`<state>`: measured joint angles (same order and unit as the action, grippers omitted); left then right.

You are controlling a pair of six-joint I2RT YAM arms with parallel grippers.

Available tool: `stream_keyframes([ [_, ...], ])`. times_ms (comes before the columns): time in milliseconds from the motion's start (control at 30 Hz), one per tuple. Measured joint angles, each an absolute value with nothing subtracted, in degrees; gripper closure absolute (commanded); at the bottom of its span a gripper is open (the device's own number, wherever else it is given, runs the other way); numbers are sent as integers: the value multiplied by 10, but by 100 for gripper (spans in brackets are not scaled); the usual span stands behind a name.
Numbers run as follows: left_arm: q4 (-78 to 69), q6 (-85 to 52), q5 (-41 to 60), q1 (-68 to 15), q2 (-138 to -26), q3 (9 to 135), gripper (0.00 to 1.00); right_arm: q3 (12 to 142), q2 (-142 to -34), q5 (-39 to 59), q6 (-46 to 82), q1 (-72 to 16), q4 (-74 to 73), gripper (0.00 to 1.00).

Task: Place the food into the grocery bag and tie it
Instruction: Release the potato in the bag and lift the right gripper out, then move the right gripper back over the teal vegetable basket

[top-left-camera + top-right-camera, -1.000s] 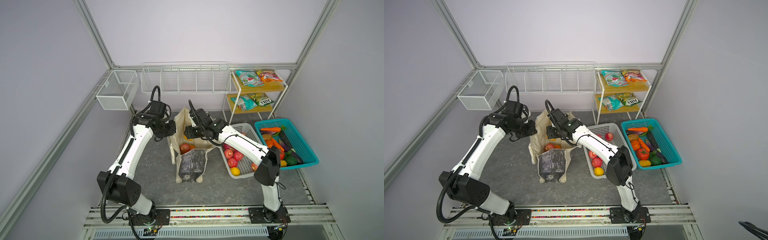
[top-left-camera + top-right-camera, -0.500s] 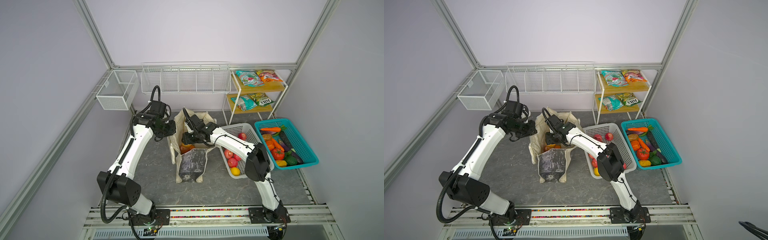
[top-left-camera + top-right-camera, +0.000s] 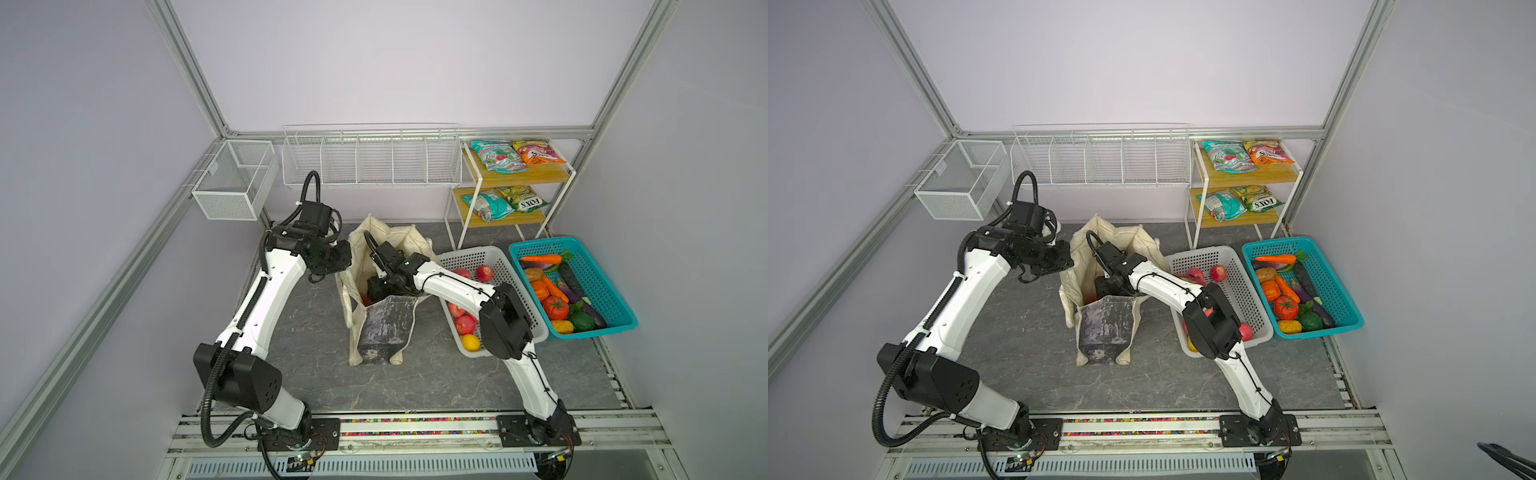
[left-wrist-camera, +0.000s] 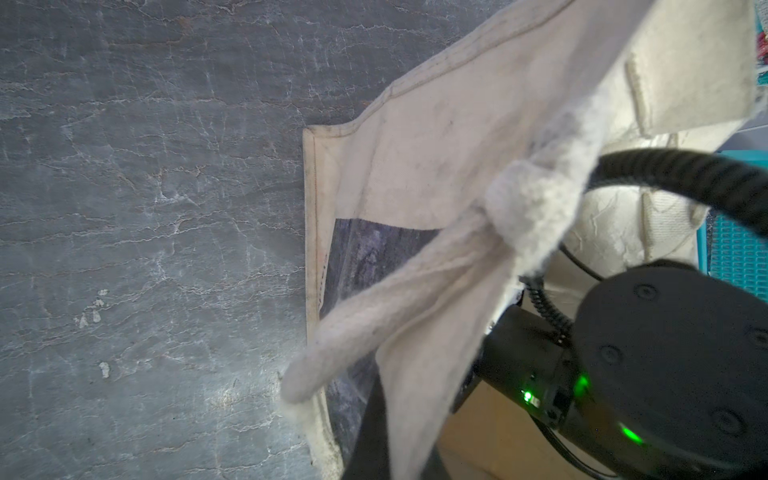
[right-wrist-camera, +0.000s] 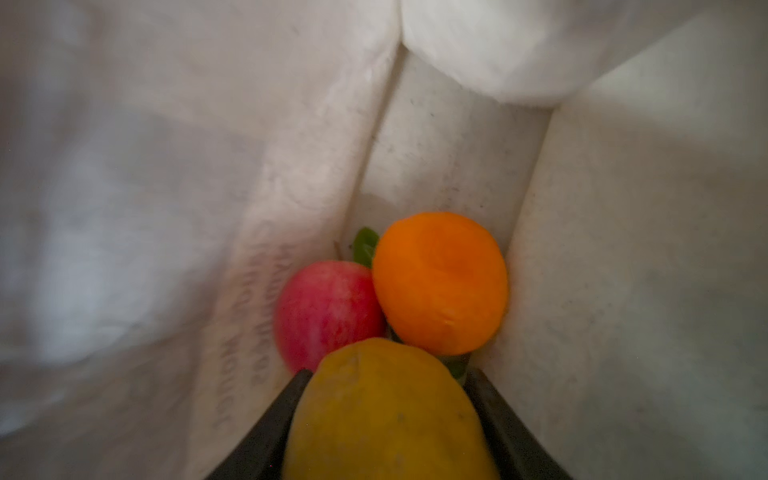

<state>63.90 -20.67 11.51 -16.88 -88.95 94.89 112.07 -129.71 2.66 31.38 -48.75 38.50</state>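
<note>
The grocery bag point(image 3: 384, 328) stands upright on the dark, veined, stone-look surface point(image 3: 291, 316). It is soft cream cloth with a grey marbled panel on its near side, and its mouth gapes open. At the bag's left rim the left gripper point(image 3: 343, 270) is clenched on the cloth, drawing that edge outward. In the left wrist view a fuzzy cream strap point(image 4: 395, 303) droops across the panel.

The right gripper point(image 3: 376, 289) is sunk inside the bag. Its wrist view shows the black fingers point(image 5: 270, 424) opening on either side of a dull yellow fruit point(image 5: 386, 415), oval and faintly pitted — a release, low in the bag. Just past it, at the bag's bottom, lie a smooth round orange point(image 5: 440, 282) and a glossy red apple point(image 5: 328, 311), touching each other and wedged between folds of the lining.

Right of the bag sits a white perforated plastic basket point(image 3: 469, 257) with more round fruit, and beyond that a teal mesh basket point(image 3: 598, 282) of vegetables.
</note>
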Motion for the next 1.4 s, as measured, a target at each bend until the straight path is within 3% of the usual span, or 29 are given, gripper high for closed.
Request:
stream_keyframes([
  [433, 628, -205, 118, -169, -875, 927, 100, 1118, -1295, 6, 308, -488, 392, 1],
  [533, 620, -205, 119, -169, -874, 918, 100, 1117, -1272, -7, 300, -488, 399, 12],
  [900, 614, -194, 127, -169, -874, 915, 100, 1118, -1126, -62, 288, -489, 411, 12],
  [1167, 604, -190, 133, -169, -860, 893, 100, 1126, -1044, -157, 231, -484, 467, 12],
  [1400, 595, -190, 136, -169, -852, 880, 100, 1059, -916, -237, 179, -399, 485, 12],
])
